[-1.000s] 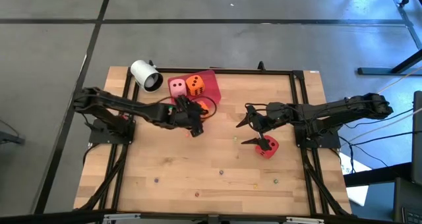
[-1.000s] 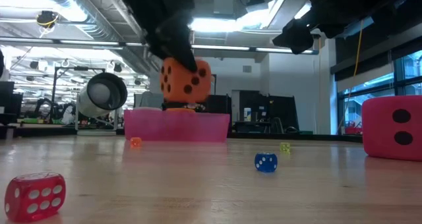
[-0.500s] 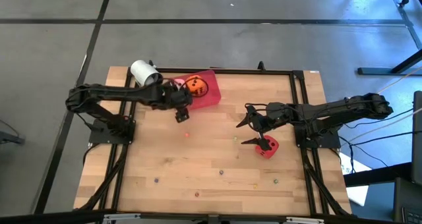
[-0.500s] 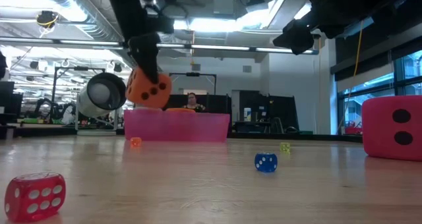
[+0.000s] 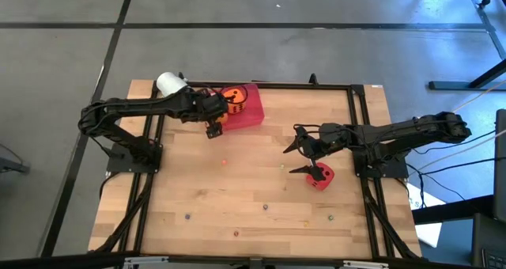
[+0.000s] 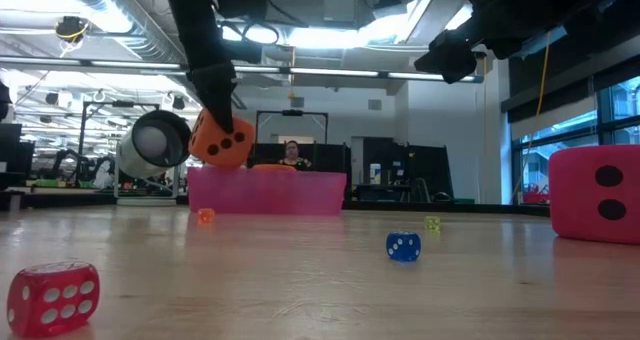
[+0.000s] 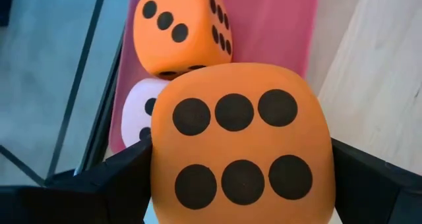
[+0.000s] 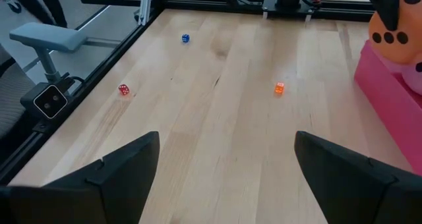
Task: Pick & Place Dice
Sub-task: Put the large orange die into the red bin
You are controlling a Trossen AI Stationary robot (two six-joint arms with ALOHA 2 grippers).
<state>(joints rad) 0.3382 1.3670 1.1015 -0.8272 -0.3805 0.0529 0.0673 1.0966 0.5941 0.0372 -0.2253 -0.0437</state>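
- Left pincer [image 5: 214, 123] grips an orange die [image 7: 241, 145], raised at the pink tray's [image 5: 251, 112] edge.
- Right pincer [image 5: 303, 157] gapes wide, red die [image 5: 322, 178] just beside it; bare counter [image 5: 261, 182] lies between the pincers.

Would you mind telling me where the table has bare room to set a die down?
Free: bare wood between the left tool and the right tool. Crowded: the pink tray, already holding an orange die and a pale pink die; small dice dot the near edge.
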